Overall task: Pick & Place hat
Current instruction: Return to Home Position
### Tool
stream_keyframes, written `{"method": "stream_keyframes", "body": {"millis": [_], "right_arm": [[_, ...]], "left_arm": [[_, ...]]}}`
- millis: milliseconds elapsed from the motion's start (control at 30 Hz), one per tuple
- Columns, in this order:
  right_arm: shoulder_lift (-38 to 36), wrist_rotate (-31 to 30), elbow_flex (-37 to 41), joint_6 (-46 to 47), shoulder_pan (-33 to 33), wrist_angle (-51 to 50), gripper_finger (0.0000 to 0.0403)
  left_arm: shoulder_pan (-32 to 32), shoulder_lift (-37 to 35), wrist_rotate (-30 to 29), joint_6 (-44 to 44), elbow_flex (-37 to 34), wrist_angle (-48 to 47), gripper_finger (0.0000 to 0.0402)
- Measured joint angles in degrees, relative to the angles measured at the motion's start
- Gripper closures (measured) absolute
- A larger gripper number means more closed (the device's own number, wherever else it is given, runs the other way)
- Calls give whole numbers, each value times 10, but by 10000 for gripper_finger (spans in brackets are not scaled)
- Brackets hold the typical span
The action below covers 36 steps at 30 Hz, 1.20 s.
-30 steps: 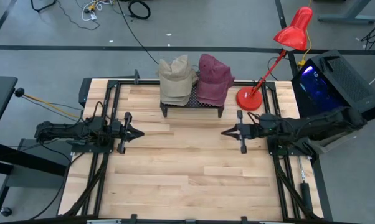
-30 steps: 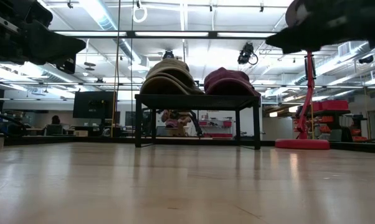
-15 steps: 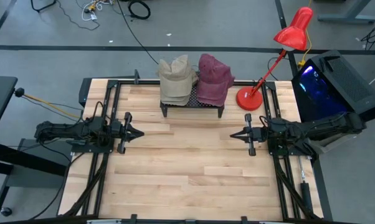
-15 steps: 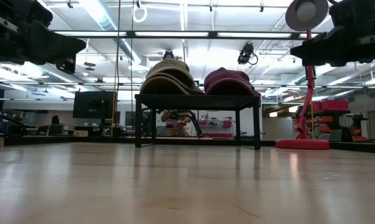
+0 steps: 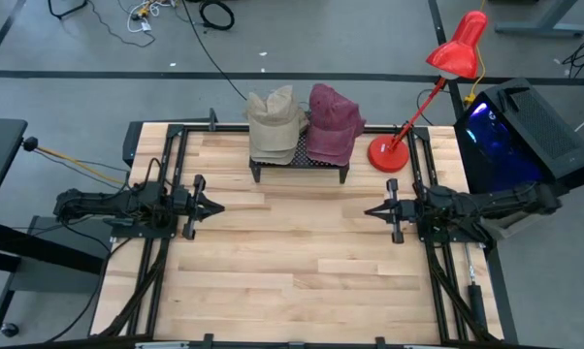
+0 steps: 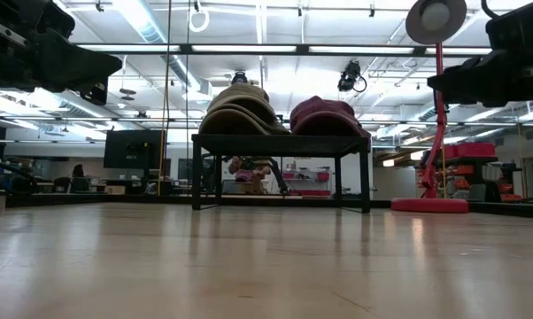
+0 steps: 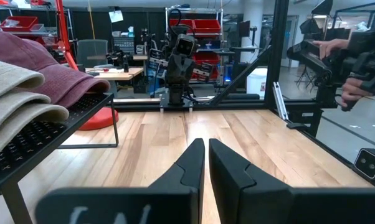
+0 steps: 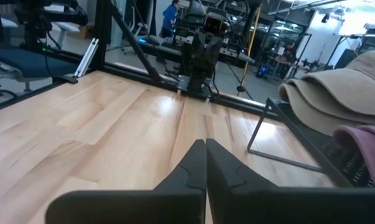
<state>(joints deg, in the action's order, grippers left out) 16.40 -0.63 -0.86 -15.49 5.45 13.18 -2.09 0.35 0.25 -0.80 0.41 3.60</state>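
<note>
Two stacks of hats sit side by side on a low black mesh rack (image 5: pixel 300 167) at the far middle of the table: beige hats (image 5: pixel 275 124) on the left and maroon hats (image 5: pixel 333 124) on the right. Both lie crown up in the low view, the beige one (image 6: pixel 240 108) and the maroon one (image 6: pixel 327 117). My left gripper (image 5: pixel 218 206) waits at the table's left, level, shut and empty, pointing right. My right gripper (image 5: pixel 369 210) is at the table's right, level, shut and empty, pointing left. Both are on the near side of the rack and well apart from it.
A red desk lamp stands with its base (image 5: pixel 388 154) at the far right, beside the rack. A black box with a blue light (image 5: pixel 515 126) sits off the table's right edge. Bare wood (image 5: pixel 292 252) fills the middle and near part of the table.
My right gripper has drawn back toward the table's right edge and sunk a little, staying shut and level. The hats have not moved.
</note>
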Motion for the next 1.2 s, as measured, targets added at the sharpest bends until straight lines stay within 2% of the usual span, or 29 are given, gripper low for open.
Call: {"method": "stream_keyframes", "body": {"millis": [267, 567, 733, 1200], "right_arm": [[-53, 2, 0, -2, -32, -54, 403], [-91, 41, 0, -2, -76, -88, 403], [-124, 41, 0, 0, -83, -126, 403], [-165, 42, 0, 47, -79, -122, 402]], "left_arm": [[0, 0, 0, 0, 0, 0, 372], [0, 0, 0, 0, 0, 0, 372], [0, 0, 0, 0, 0, 0, 372], [0, 0, 0, 0, 0, 0, 372]]}}
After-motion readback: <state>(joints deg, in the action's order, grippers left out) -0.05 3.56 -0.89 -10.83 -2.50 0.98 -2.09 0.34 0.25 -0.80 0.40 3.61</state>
